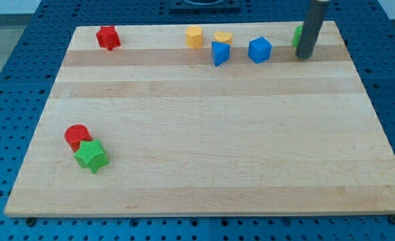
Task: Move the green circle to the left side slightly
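Observation:
The green circle (296,35) sits near the board's top right edge, mostly hidden behind my rod; only a green sliver shows on the rod's left. My tip (304,56) rests on the board right at the green circle's lower right side, seemingly touching it. The dark rod rises from there out of the view's top.
The wooden board (204,134) lies on a blue pegboard table. Along the top: a red star (108,37), a yellow hexagon (195,37), a yellow heart (223,37), a blue triangle (219,53), a blue cube (259,49). At lower left: a red circle (77,136) touching a green star (91,155).

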Controlling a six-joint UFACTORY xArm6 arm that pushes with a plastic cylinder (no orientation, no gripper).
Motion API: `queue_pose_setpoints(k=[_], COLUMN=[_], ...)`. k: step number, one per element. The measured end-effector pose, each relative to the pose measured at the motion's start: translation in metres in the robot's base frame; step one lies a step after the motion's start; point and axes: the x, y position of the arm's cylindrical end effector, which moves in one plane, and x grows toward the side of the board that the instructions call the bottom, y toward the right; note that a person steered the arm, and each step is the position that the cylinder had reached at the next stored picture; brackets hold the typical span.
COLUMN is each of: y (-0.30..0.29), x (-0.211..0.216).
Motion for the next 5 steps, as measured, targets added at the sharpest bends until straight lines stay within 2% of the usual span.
queue_pose_setpoints(k=[1, 5], y=[0.019, 0.021], x=[-0.002, -0.030])
